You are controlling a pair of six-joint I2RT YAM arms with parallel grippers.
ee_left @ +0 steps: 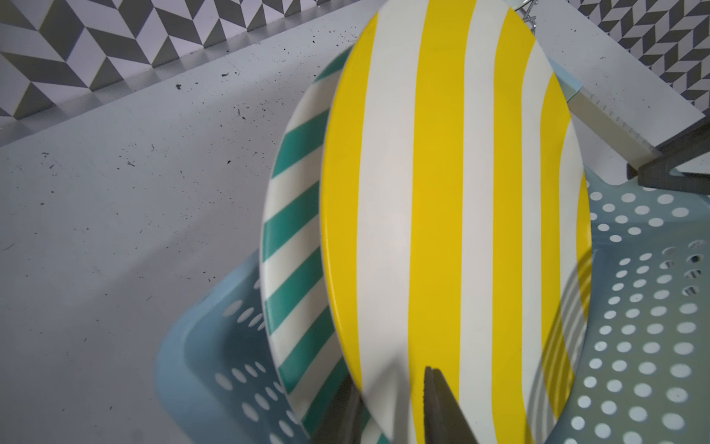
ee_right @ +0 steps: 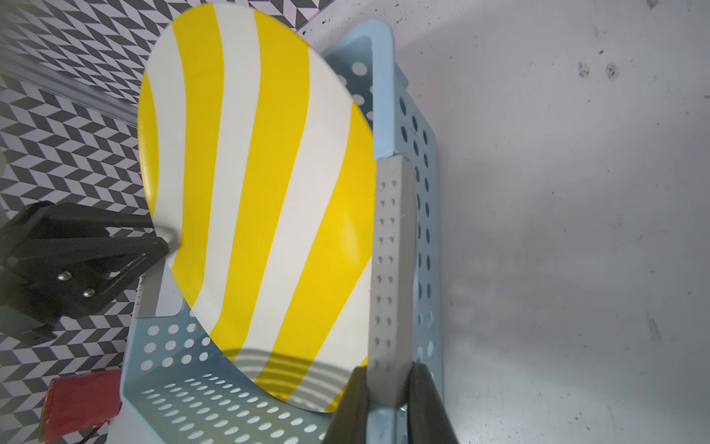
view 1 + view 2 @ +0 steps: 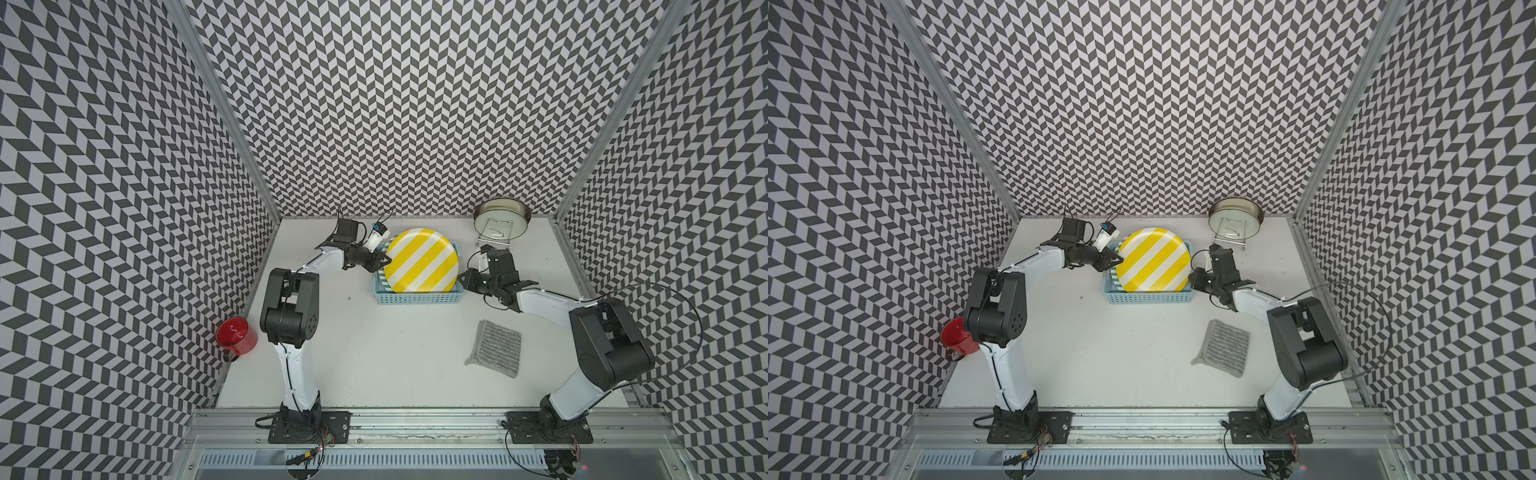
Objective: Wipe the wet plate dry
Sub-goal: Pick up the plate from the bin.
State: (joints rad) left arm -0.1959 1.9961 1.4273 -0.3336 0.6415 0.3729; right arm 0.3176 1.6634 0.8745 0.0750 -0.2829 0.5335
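Note:
A yellow-and-white striped plate (image 3: 422, 259) (image 3: 1152, 259) (image 1: 442, 192) (image 2: 261, 192) stands on edge in a light blue perforated basket (image 3: 415, 297) (image 3: 1150, 297) (image 2: 184, 384). My left gripper (image 3: 386, 261) (image 3: 1121, 259) (image 1: 388, 380) straddles the plate's left rim, one finger behind it and one in front. The jaws are open, with a gap showing at the front finger. My right gripper (image 3: 460, 279) (image 3: 1191, 277) (image 2: 388, 369) is shut on a grey dimpled bar (image 2: 390, 250) along the basket's right wall. A grey striped cloth (image 3: 494, 348) (image 3: 1223, 348) lies flat on the table, apart from both grippers.
A teal-striped plate (image 1: 296, 269) leans right behind the yellow one. A metal bowl on a wire stand (image 3: 500, 222) (image 3: 1235, 220) sits at the back right. A red mug (image 3: 236, 337) (image 3: 957, 336) stands by the left wall beside the left arm.

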